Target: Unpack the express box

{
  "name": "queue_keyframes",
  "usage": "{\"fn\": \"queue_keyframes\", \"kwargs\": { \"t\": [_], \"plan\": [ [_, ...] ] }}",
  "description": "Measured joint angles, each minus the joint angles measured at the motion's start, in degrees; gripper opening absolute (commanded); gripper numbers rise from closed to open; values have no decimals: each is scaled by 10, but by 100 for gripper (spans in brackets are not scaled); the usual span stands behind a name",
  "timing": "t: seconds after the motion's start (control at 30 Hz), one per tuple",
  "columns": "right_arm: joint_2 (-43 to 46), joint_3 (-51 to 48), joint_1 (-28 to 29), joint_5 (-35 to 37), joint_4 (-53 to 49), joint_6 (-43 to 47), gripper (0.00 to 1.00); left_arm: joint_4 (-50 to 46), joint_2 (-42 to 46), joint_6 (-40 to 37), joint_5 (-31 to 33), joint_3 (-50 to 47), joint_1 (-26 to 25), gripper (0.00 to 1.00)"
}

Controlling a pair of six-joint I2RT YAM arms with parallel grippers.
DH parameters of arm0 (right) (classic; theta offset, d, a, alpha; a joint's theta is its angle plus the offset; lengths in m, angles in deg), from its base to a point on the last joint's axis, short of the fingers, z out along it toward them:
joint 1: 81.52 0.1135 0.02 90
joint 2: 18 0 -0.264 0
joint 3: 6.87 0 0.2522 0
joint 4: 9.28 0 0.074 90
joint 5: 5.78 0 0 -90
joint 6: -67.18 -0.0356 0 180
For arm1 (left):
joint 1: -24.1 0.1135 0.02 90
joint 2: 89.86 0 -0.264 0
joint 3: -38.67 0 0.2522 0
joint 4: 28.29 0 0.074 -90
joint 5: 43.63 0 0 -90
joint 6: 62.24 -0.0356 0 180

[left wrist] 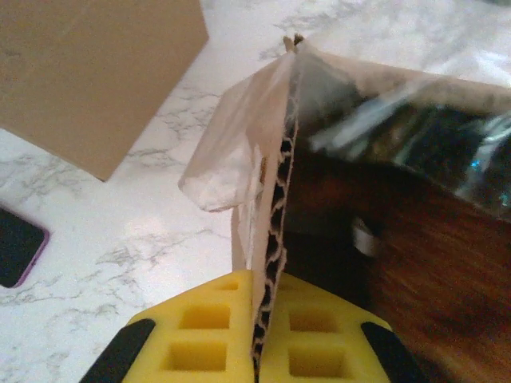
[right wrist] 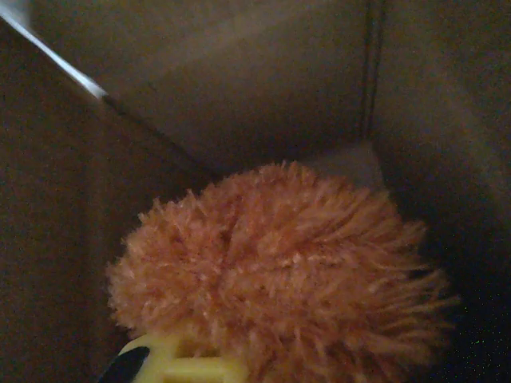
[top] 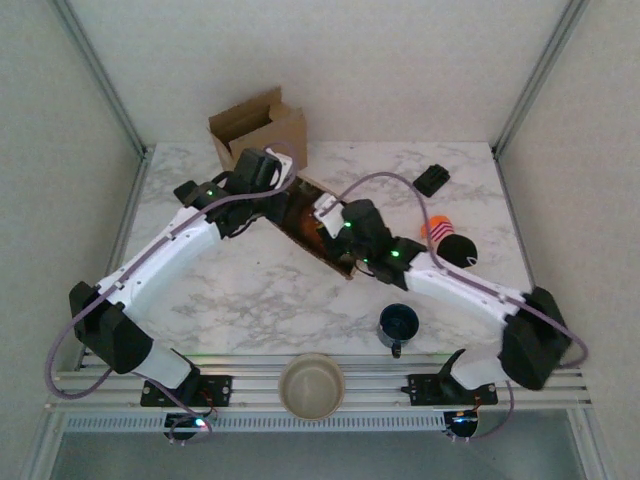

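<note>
The express box [top: 300, 228] is brown cardboard and lies tilted mid-table with its top open. My left gripper [left wrist: 259, 319] is shut on the corrugated edge of the box's wall [left wrist: 279, 199], where a loose strip of clear tape [left wrist: 227, 152] hangs. My right gripper [top: 335, 225] reaches down inside the box. In the right wrist view a fuzzy orange plush [right wrist: 279, 263] sits against my yellow finger [right wrist: 180, 363], and the gripper is shut on it; the other finger is hidden behind the fluff. Furry contents [left wrist: 415, 136] show inside the box.
A second open cardboard box [top: 258, 128] stands at the back left. A dark phone [left wrist: 16, 247] lies near it. A black item [top: 432, 180] and an orange-and-black plush [top: 452, 242] lie on the right. A blue mug [top: 398, 325] and a beige bowl [top: 311, 385] sit near the front edge.
</note>
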Motion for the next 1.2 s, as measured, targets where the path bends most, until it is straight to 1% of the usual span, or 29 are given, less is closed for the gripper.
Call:
{"fn": "queue_keyframes", "kwargs": {
  "t": [0.07, 0.17, 0.27, 0.37, 0.43, 0.5, 0.57, 0.63, 0.73, 0.87, 0.93, 1.07, 1.2],
  "plan": [
    [42, -12, 0, -32, 39, -16, 0, 6, -3, 10, 7, 0, 4, 0],
    [79, -25, 0, -57, 92, -43, 0, 6, -11, 23, 14, 0, 7, 0],
    [103, -29, 0, -61, 131, -69, 0, 5, -18, 35, 17, 0, 9, 0],
    [123, -27, 0, -45, 156, -87, 0, 0, -21, 51, 18, 0, 16, 0],
    [131, -8, -2, -24, 149, -92, 0, -8, -22, 67, 18, 0, 23, 0],
    [129, 34, -7, -5, 125, -95, 0, -21, -22, 87, 18, 0, 33, 0],
    [118, 106, -23, 12, 78, -97, 0, -41, -22, 108, 17, 0, 42, 0],
    [97, 191, -49, 26, 29, -97, 0, -60, -22, 126, 17, 0, 47, 0],
    [59, 305, -104, 37, -40, -97, 0, -80, -14, 150, 15, -10, 49, 0],
    [-14, 416, -175, 38, -139, -83, 0, -112, 7, 173, 9, -26, 51, 0],
    [-71, 467, -201, 33, -199, -60, 0, -126, 17, 181, 5, -31, 57, 0],
    [-200, 541, -232, 4, -295, -12, 0, -137, 26, 195, -3, -50, 78, 0],
    [-325, 568, -252, -24, -362, 24, 0, -136, 28, 205, -7, -56, 103, 0]
  ]
}}
